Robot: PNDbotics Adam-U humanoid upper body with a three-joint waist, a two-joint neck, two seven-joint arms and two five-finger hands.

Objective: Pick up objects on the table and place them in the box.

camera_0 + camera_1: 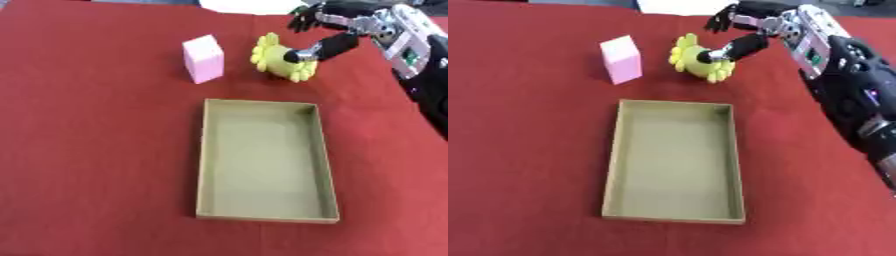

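- Right hand (337, 30) of mine reaches the yellow toy (282, 57) near the table's far edge, thumb above it, fingers spread, nothing gripped.
- Box (203, 165) empty; pink block (203, 59) also waits.

the shallow tan cardboard box (266, 159) sits mid-tabletop on the red cloth (87, 150). behind it, toward the far edge, the pink foam block (203, 58) stands left of the yellow flower-shaped toy (278, 58), where my right hand (337, 30) reaches over the toy.
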